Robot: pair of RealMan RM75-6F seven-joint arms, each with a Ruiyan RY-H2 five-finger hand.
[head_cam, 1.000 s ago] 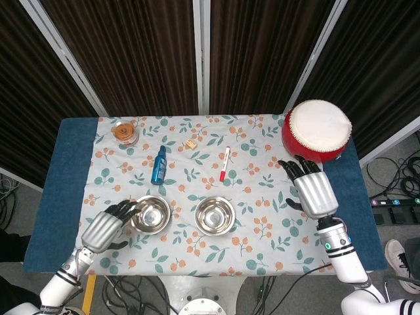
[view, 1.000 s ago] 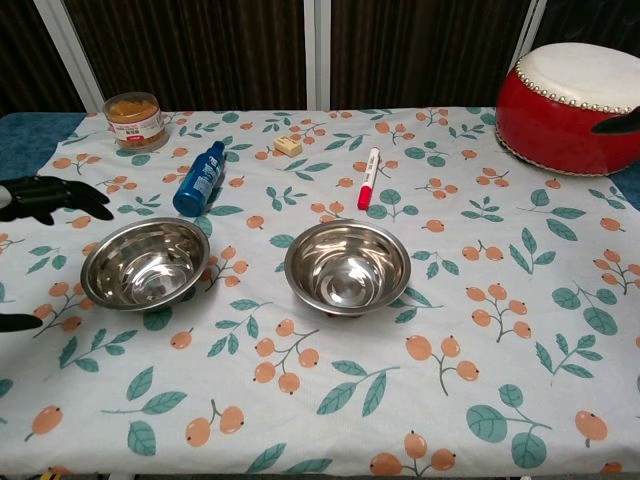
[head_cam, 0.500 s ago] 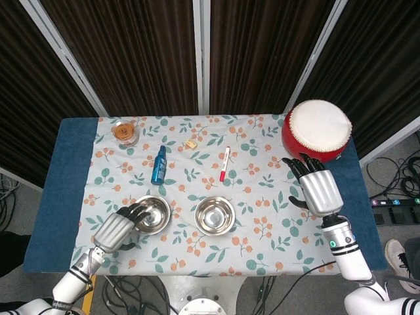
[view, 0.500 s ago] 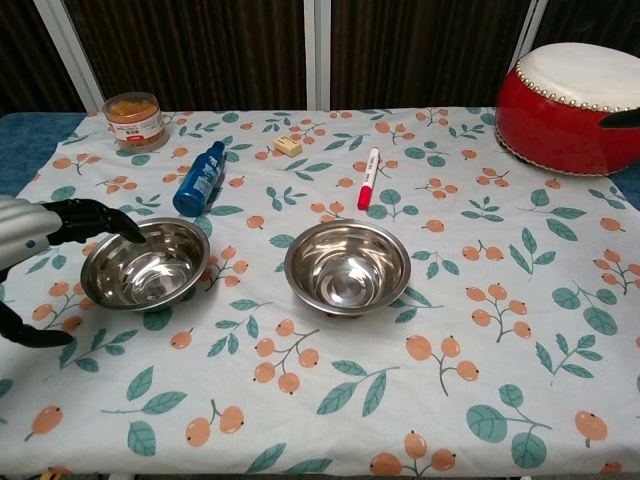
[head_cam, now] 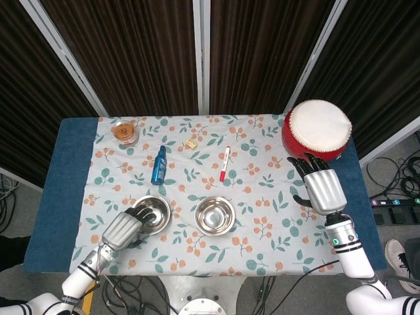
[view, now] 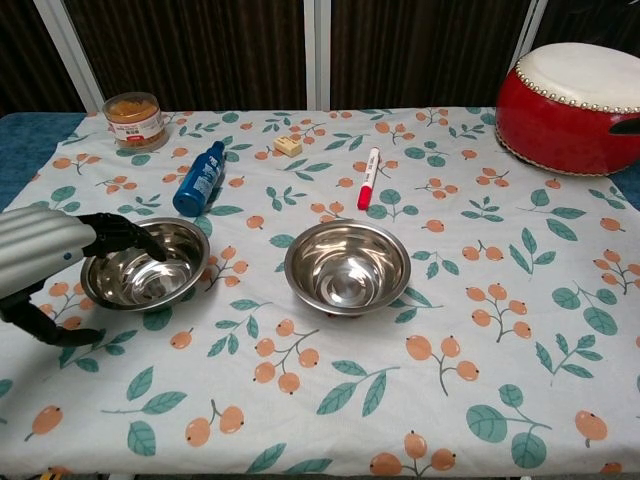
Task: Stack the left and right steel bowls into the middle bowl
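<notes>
Two steel bowls sit on the worktop (view: 500, 330): the left bowl (view: 145, 262) and the middle bowl (view: 347, 265). The left hand (view: 45, 250) reaches over the left bowl's near rim, fingers inside, thumb outside. The right hand (head_cam: 320, 187) hovers spread and empty beside one red drum (head_cam: 317, 130).

Two shiny steel bowls upright: left bowl (view: 140, 262), seemingly empty middle bowl (view: 347, 265)
</notes>
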